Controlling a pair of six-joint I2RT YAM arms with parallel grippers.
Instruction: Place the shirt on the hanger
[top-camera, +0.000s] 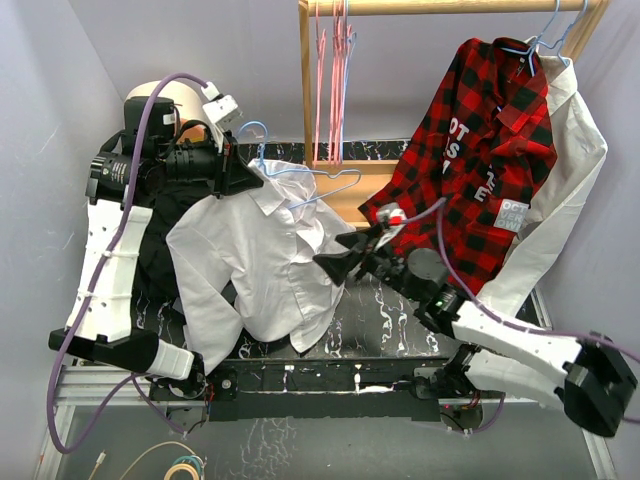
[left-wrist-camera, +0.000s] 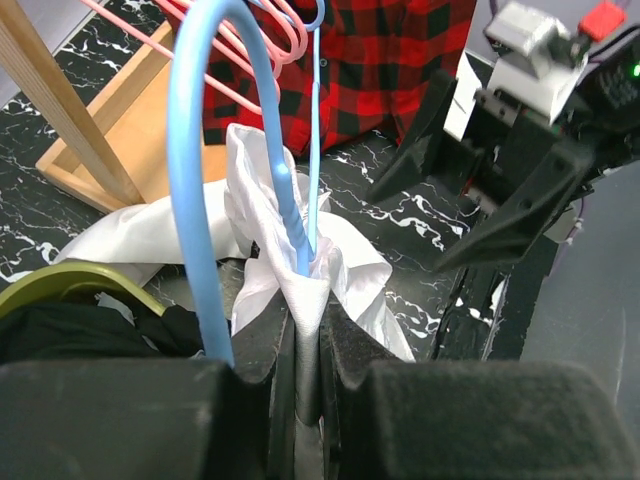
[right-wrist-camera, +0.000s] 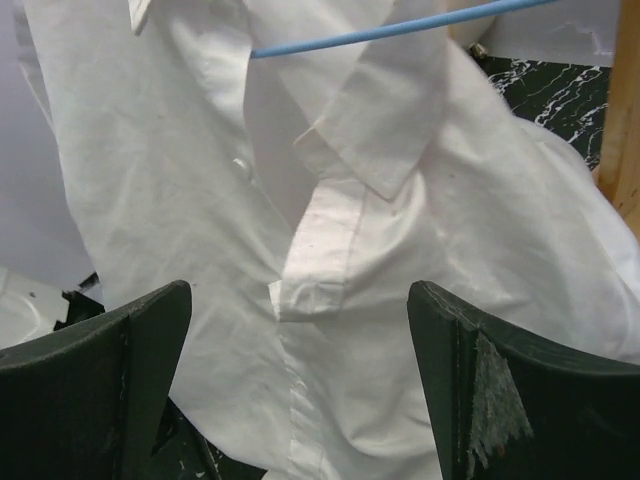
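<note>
shirt (top-camera: 262, 262) hangs in a white heap over the middle of the counter (top-camera: 392, 322), its collar end held up at the left pincer (top-camera: 246, 176) and the rest sagging down toward the near edge. the left pincer is closed tight. from its own camera a fold of white cloth sits pinched between the fingers (left-wrist-camera: 250, 360), with a thin wire of the hanger (left-wrist-camera: 190, 150) running down into that same pinch. the hanger's hook curves up just beside the left finger. by the collar a blue wire comes out from under a fold and runs off to the right, toward the rack (top-camera: 305, 100). the right pincer (top-camera: 336, 262) stands wide open just in front of the shirt, its two fingers (right-wrist-camera: 120, 380) spread either side of the button strip, gripping nothing. i cannot tell whether it touches the cloth. behind it a plaid shirt (top-camera: 480, 150) hangs on the rack with a second white shirt (top-camera: 575, 160) beside it, and pink hangers (top-camera: 335, 60) dangle from the rail further left. a black garment (top-camera: 160, 240) lies by the left arm, at the shirt's left.
</note>
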